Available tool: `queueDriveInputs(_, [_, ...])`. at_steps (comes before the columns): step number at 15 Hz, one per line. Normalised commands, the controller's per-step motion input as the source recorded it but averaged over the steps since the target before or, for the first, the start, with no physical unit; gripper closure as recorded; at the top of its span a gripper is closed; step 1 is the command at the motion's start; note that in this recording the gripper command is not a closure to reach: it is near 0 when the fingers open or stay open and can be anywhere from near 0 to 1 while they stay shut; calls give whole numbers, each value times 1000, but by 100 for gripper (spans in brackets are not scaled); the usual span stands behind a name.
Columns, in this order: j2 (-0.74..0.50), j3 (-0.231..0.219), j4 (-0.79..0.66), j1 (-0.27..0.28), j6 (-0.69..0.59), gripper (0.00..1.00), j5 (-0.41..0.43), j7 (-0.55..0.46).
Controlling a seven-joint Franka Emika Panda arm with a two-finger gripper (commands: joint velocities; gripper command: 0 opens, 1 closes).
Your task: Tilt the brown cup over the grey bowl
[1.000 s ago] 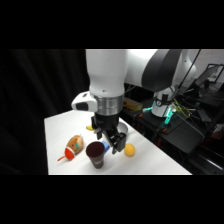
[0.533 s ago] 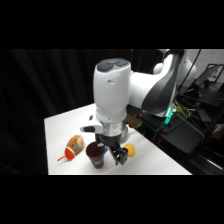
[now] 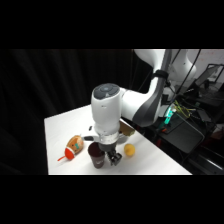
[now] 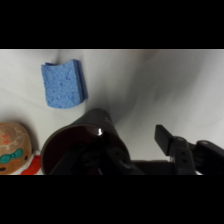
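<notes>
The brown cup (image 3: 96, 155) stands upright near the table's front edge. In the wrist view the brown cup (image 4: 82, 145) fills the lower left, its rim toward the camera. My gripper (image 3: 112, 157) hangs low at the cup's right side, touching or nearly so. In the wrist view the gripper (image 4: 132, 150) is open. One black finger (image 4: 167, 140) stands right of the cup, with a strip of white table between them. The other finger is lost in the dark by the cup's rim. The grey bowl is out of view in the wrist view.
An orange-brown toy (image 3: 74, 146) with a red tip lies left of the cup, also at the wrist view's left edge (image 4: 12, 145). A small yellow ball (image 3: 129, 150) sits right of the gripper. A blue sponge block (image 4: 63, 83) lies beyond the cup. The table's front edge (image 3: 120, 172) is close.
The arm has leaned over and its wrist has swung round above the cup. The gripper sits much lower beside the cup. The cup, toy and ball have not moved.
</notes>
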Motion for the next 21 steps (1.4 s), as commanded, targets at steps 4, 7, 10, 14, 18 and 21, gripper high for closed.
queueDriveInputs(4, [-67,-106,-19,105,43,97,-125,132])
queueDriveInputs(7, [-105,-85,-46,69,-49,10,-115,113])
queueDriveInputs(10, [-245,-68,-189,11,-159,10,-86,67])
queueDriveInputs(14, [-514,47,-368,-215,-321,12,201,-124])
queueDriveInputs(18, [-764,41,-499,-224,-215,12,243,-179])
queueDriveInputs(21, [-736,53,-416,-220,-199,12,411,-338])
